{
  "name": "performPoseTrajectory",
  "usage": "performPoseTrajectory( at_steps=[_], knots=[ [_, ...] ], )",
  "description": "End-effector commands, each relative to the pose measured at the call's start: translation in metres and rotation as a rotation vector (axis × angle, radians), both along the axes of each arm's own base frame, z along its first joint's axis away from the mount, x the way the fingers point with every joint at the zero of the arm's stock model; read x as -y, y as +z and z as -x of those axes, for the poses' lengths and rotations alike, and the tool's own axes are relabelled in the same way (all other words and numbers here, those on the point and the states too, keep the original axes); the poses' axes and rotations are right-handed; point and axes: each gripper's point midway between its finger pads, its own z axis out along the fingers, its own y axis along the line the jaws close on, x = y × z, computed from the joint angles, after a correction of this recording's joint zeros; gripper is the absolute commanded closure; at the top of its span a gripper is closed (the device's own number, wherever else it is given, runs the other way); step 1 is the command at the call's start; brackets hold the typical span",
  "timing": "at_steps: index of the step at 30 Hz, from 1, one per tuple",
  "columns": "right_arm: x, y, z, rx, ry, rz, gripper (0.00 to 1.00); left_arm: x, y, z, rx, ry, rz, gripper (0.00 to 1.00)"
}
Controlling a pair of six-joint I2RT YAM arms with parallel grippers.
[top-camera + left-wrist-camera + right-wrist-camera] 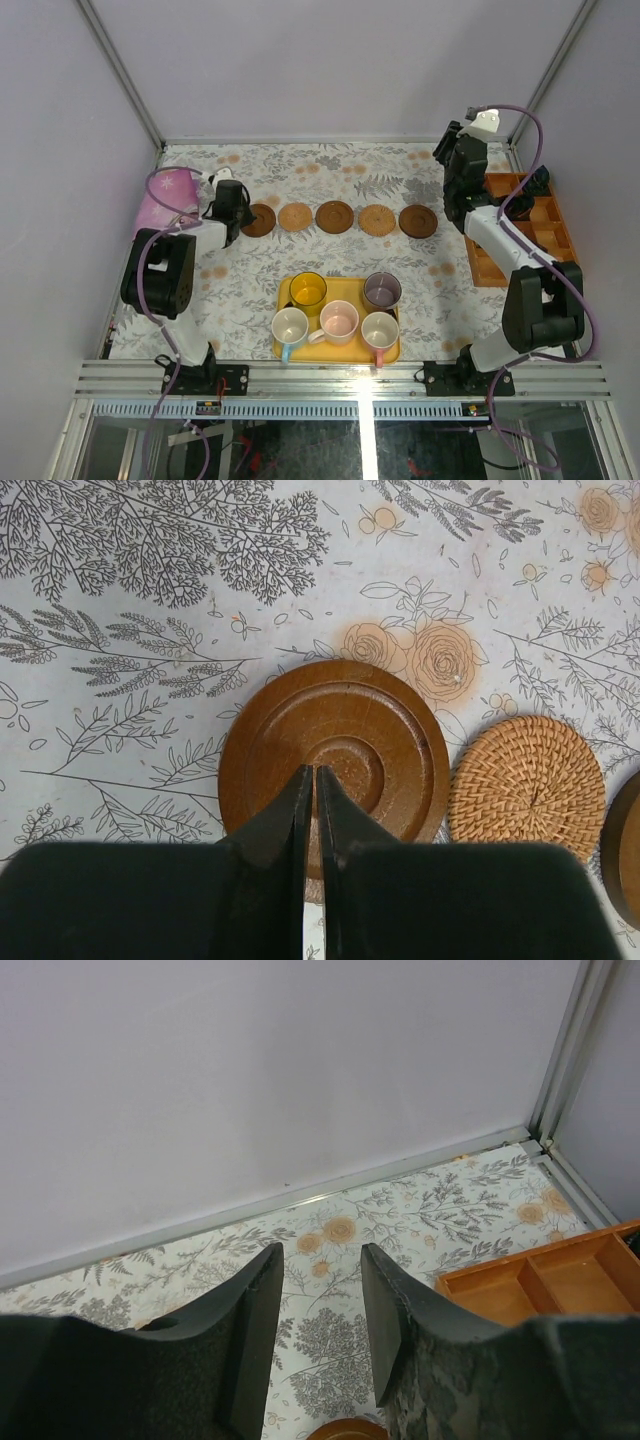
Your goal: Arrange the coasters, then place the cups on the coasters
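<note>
Five coasters lie in a row across the middle of the table: dark brown (259,220), woven tan (296,217), dark brown (334,216), woven tan (377,219), dark brown (418,221). My left gripper (243,216) (312,770) is shut and empty, its tips over the leftmost dark coaster (335,750), with a tan coaster (528,788) beside it. My right gripper (450,155) (322,1250) is raised, open and empty, near the rightmost coaster (348,1430). Five cups stand on the yellow tray (344,288): yellow (308,289), grey-purple (382,290), white-blue (290,326), pink, and white-pink.
An orange wooden compartment box (530,232) (560,1280) sits at the right edge under the right arm. A pink object (165,195) lies at the far left. Pale walls close in the back and sides.
</note>
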Motion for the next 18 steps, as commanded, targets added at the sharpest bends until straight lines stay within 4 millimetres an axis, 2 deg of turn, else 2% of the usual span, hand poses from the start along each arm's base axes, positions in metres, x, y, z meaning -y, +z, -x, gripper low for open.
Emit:
performPoseTrajectory(
  at_steps=[1,3,7,12,13,18],
  knots=[
    [0.008,0.023,-0.006,0.107,-0.058,0.015,0.55,0.004,0.025,-0.010,0.065,-0.007,0.041,0.97],
    [0.011,0.019,-0.008,0.084,-0.075,0.021,0.52,0.001,0.032,-0.008,0.077,0.002,0.034,0.97],
    [0.012,0.011,-0.014,0.033,-0.094,0.033,0.24,-0.003,0.049,-0.006,0.115,0.024,0.028,0.96],
    [0.013,0.010,-0.015,0.000,-0.101,0.024,0.03,-0.005,0.067,0.002,0.157,0.038,0.038,0.96],
    [0.012,0.010,-0.014,-0.005,-0.100,0.020,0.00,-0.005,0.068,0.004,0.160,0.036,0.039,0.96],
    [0.012,0.007,-0.004,-0.068,-0.096,0.000,0.01,-0.004,0.076,0.021,0.179,0.016,0.037,0.96]
  ],
)
